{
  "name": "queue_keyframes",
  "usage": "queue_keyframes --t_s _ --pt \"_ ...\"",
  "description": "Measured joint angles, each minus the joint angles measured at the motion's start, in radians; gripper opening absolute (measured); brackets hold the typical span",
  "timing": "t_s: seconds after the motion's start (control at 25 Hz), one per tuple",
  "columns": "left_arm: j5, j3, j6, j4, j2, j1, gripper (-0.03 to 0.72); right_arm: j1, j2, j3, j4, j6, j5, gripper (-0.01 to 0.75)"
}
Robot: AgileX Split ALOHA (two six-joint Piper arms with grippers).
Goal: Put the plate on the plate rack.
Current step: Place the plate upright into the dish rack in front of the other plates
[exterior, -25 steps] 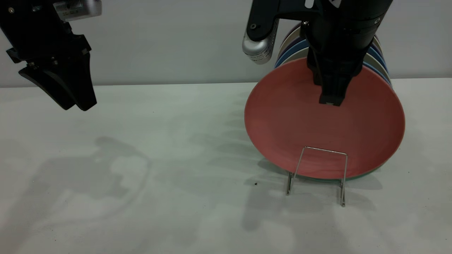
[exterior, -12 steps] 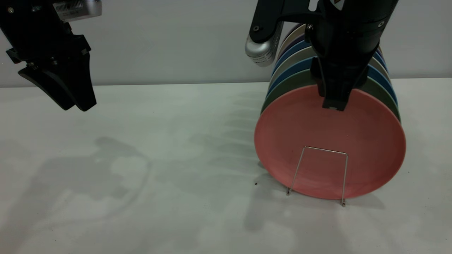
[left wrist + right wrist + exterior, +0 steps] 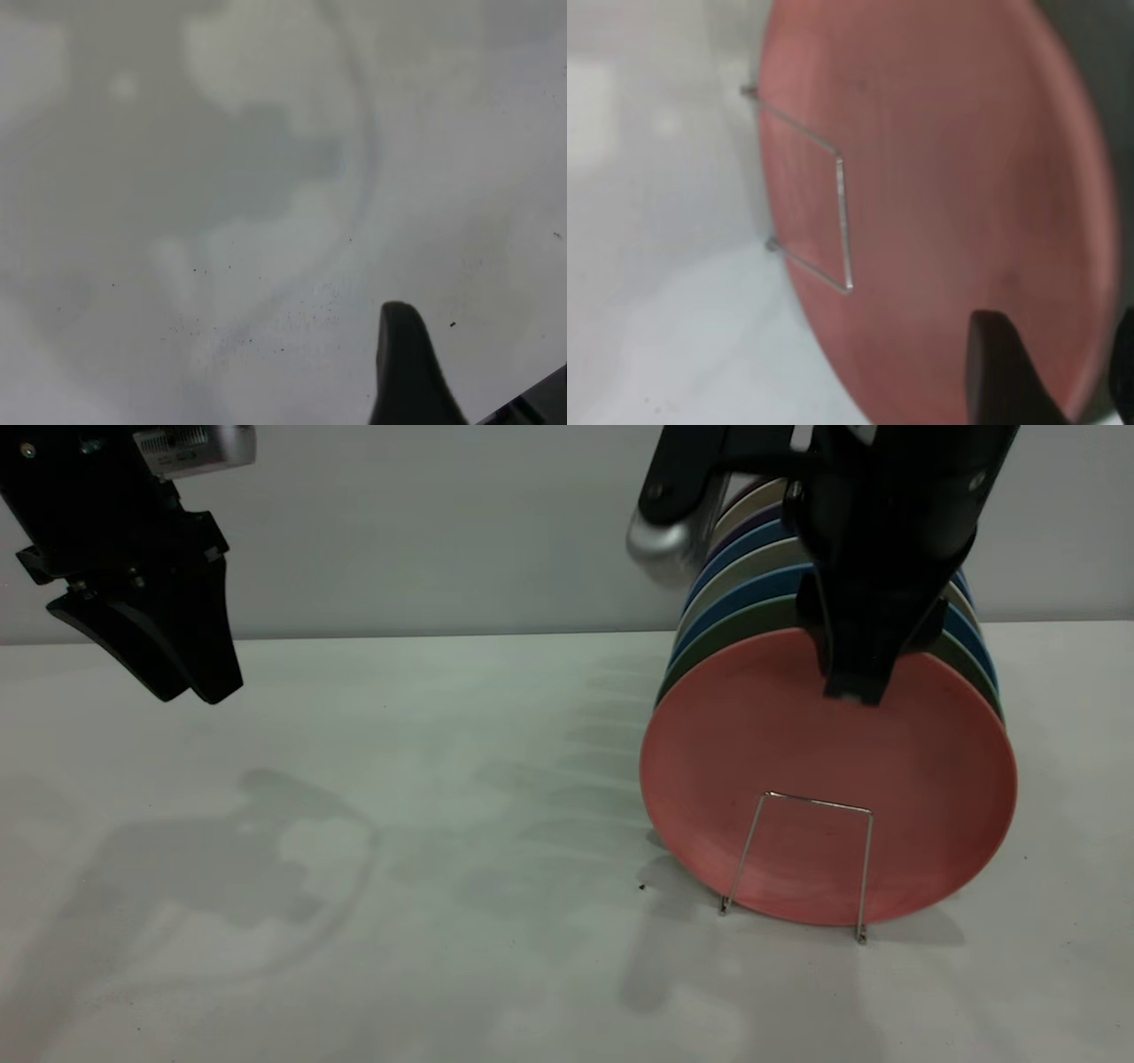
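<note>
Plate rack point(image 3: 802, 864): front wire loop stands on the table point(image 3: 399, 824), just before the plate
Plate point(image 3: 828, 779): upright in the rack, foremost of the row of plates point(image 3: 740, 584)
Right gripper point(image 3: 855, 682): at the plate's top rim; grip cannot be told
Left gripper point(image 3: 190, 682): raised far left, mostly open

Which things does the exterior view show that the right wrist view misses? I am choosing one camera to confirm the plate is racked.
Only the exterior view shows the left gripper hanging apart and the other plates behind. Only the right wrist view shows a fingertip up close against the rim. Both show the plate standing behind the plate rack front loop.
</note>
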Motion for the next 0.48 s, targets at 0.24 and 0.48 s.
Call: queue_keyframes --t_s 0.24,0.48 --pt "0.000 0.000 0.000 0.000 0.000 0.000 0.452 0.000 -0.089 0.000 0.003 0.005 0.003 0.321" --pt "-0.030 0.000 0.002 0.000 -0.083 0.001 0.452 0.000 -0.156 0.000 0.004 0.073 0.047 0.321"
